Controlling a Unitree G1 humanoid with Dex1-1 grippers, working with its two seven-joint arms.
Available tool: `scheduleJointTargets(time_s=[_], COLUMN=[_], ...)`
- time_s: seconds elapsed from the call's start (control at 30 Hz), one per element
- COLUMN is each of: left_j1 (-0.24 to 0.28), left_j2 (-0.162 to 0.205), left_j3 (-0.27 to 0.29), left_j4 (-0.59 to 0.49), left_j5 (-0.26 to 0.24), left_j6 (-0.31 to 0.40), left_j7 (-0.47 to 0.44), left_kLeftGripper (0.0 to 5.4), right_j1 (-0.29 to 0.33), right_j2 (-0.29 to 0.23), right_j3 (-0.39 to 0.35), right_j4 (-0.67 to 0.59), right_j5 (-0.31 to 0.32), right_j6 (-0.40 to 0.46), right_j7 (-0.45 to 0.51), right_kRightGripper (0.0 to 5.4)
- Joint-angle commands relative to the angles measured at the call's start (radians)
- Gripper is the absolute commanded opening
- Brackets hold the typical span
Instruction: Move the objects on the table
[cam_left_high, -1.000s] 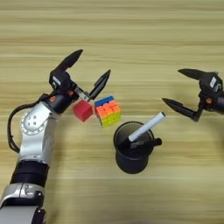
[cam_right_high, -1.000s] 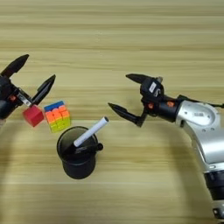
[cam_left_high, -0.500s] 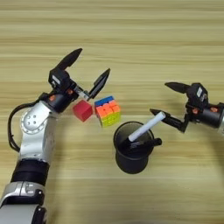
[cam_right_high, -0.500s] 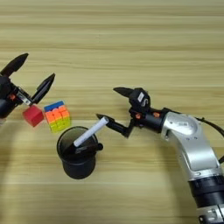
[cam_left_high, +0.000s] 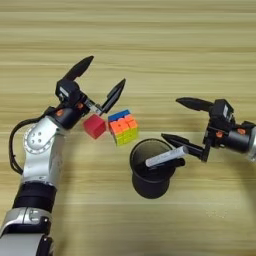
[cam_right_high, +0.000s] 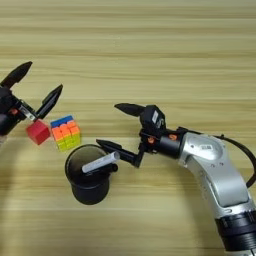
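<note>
Pen (cam_left_high: 166, 157) leaning in black cup (cam_left_high: 152, 175), tip up-right. Right gripper (cam_right_high: 118, 128) spread open, lower finger beside pen tip. Left gripper (cam_left_high: 102, 77) open above red cube (cam_left_high: 94, 126), which touches puzzle cube (cam_left_high: 123, 127) on table (cam_left_high: 150, 50)

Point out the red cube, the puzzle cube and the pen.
red cube (cam_left_high: 94, 126), left eye view, its top face.
puzzle cube (cam_left_high: 123, 127), left eye view, its top face.
pen (cam_right_high: 100, 163), right eye view, mid-shaft.
</note>
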Motion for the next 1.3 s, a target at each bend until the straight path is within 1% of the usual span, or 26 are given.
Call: scheduleJointTargets(time_s=[0.03,0.2,0.43,0.57,0.63,0.73,0.87,0.97,1.13,1.27,1.3], left_j1=[-0.014,-0.013,-0.011,-0.015,-0.016,-0.011,-0.006,-0.004,-0.006,-0.008,-0.012], left_j2=[0.007,0.008,0.008,0.01,0.01,0.012,0.014,0.015,0.016,0.031,0.039], left_j3=[0.001,0.001,0.0,-0.001,0.0,0.001,0.003,0.001,0.002,0.011,0.013], left_j4=[0.007,0.005,0.0,0.002,0.003,-0.005,-0.013,-0.017,0.004,0.039,0.06], left_j5=[0.005,0.003,0.003,0.002,0.002,0.001,-0.002,-0.002,0.005,0.009,0.019], left_j6=[-0.006,-0.005,-0.003,-0.001,-0.003,-0.001,0.003,0.005,0.002,0.011,0.019], left_j7=[-0.008,-0.009,-0.008,-0.012,-0.013,-0.012,-0.012,-0.012,-0.011,-0.011,-0.005], left_kLeftGripper=[5.4,5.4,5.4,5.4,5.4,5.4,5.4,5.4,5.4,5.4,5.4], right_j1=[-0.008,-0.011,0.006,-0.05,-0.072,-0.104,-0.106,-0.102,-0.119,-0.136,-0.139], right_j2=[-0.003,-0.002,-0.027,-0.046,-0.052,-0.045,-0.054,-0.055,-0.038,-0.026,-0.025], right_j3=[0.008,0.017,0.033,0.02,0.029,0.047,0.067,0.061,0.036,0.003,-0.007], right_j4=[-0.005,0.002,-0.006,0.063,0.079,0.084,0.041,0.01,0.006,0.006,0.006], right_j5=[0.011,0.005,-0.008,-0.008,-0.015,-0.033,-0.014,0.007,0.031,0.05,0.054], right_j6=[0.017,0.016,-0.004,-0.003,-0.008,-0.012,-0.022,-0.021,-0.018,-0.016,-0.015], right_j7=[0.008,0.014,0.047,0.083,0.103,0.105,0.152,0.17,0.149,0.117,0.111], right_kRightGripper=[5.37,5.37,5.37,5.37,5.37,5.37,5.37,5.37,5.37,5.37,5.37])
